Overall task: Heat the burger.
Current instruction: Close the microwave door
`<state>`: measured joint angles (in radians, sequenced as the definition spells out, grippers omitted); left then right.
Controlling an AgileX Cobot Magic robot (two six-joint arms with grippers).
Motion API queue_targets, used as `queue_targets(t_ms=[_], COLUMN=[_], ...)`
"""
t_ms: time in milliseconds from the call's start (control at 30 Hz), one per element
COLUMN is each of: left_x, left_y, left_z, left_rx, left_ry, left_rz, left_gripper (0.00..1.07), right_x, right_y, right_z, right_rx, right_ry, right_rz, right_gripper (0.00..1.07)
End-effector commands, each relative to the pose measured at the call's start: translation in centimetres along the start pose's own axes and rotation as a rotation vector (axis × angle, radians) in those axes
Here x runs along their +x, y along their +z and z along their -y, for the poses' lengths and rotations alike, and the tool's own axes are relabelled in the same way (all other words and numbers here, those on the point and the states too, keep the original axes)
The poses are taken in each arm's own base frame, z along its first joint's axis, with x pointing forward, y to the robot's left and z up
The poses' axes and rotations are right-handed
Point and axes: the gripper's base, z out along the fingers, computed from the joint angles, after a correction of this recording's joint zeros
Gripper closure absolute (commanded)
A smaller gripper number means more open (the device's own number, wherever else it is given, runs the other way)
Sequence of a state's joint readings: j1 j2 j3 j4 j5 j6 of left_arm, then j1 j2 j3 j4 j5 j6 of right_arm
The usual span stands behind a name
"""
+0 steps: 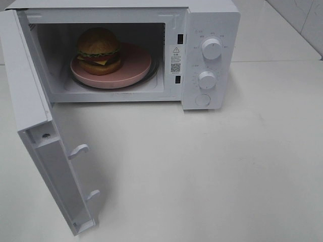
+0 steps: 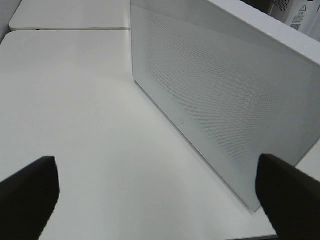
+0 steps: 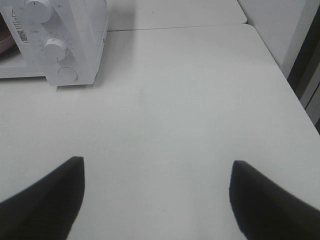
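The burger, with a glossy brown bun, lettuce, tomato and cheese, sits on a pink plate inside the white microwave. Its door hangs wide open to the left. Neither arm shows in the high view. My left gripper is open and empty, its dark fingertips spread beside the outer face of the door. My right gripper is open over bare table, with the microwave's control panel off to one side.
The microwave has two white dials and a round button on its right panel. The white table stretches in front of and to the right of it. A second table edge and a wall lie beyond.
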<state>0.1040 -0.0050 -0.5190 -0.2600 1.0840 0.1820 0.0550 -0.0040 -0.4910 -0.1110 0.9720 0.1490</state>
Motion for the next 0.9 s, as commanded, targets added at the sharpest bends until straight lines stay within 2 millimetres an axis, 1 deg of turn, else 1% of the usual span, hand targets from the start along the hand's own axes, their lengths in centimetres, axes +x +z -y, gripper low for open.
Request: queue_targets(t_ms=[33,467,567,600,633,667,700,733,767,800,833,867,900], left_x=[0.1,0.0,-0.3,-0.8,-0.8,-1.2,-2.0,-2.0,-2.7,-2.9,-2.9,-3.4,-3.6], left_y=[-0.2,-0.1,0.1,0.2,0.2,0.3,0.5,0.5,0.8,1.0,1.0,1.5,1.8], left_z=[0.0,0.0,0.0,-0.1,-0.1,-0.1,-0.3,-0.3,-0.5,-0.5,-0.5,-0.8,-0.9], left_rx=[-0.004,-0.005,0.001,-0.001,-0.001,-0.003,-0.009,-0.009,-0.017,-0.019,-0.019,-0.025,-0.029], left_ry=[0.000,-0.004,-0.020,-0.043,-0.043,-0.055,-0.066,-0.066,-0.071,-0.074,-0.074,-0.080,-0.082], left_rz=[0.027,0.023,0.014,0.019,0.019,0.028,0.049,0.049,0.075,0.078,0.078,0.074,0.069], left_gripper=[0.07,0.07,0.07,0.10,0.10,0.12,0.18,0.18,0.22,0.32,0.32,0.42,0.48], right_x=[0.1,0.1,0.1,0.1,0.1,0.1,0.1,0.1,0.1,0.1,0.1,0.1,0.1], right_y=[-0.3,-0.3,-0.3,-0.3,-0.3,-0.3,-0.3,-0.3,-0.3,-0.3,-0.3,-0.3,-0.3], right_z=[0.1,0.1,0.1,0.1,0.1,0.1,0.1,0.1,0.1,0.1,0.1,0.1,0.1], right_rx=[0.005,0.005,0.005,0.005,0.005,0.005,0.005,0.005,0.005,0.005,0.005,0.005,0.005], right_ry=[-0.006,-0.006,-0.006,-0.007,-0.007,-0.007,-0.007,-0.007,-0.007,-0.007,-0.007,-0.007,-0.007], right_rz=[0.035,0.035,0.035,0.035,0.035,0.035,0.035,0.035,0.035,0.035,0.035,0.035,0.035], right_gripper=[0.31,0.31,0.31,0.31,0.31,0.31,0.31,0.31,0.31,0.31,0.31,0.31,0.31])
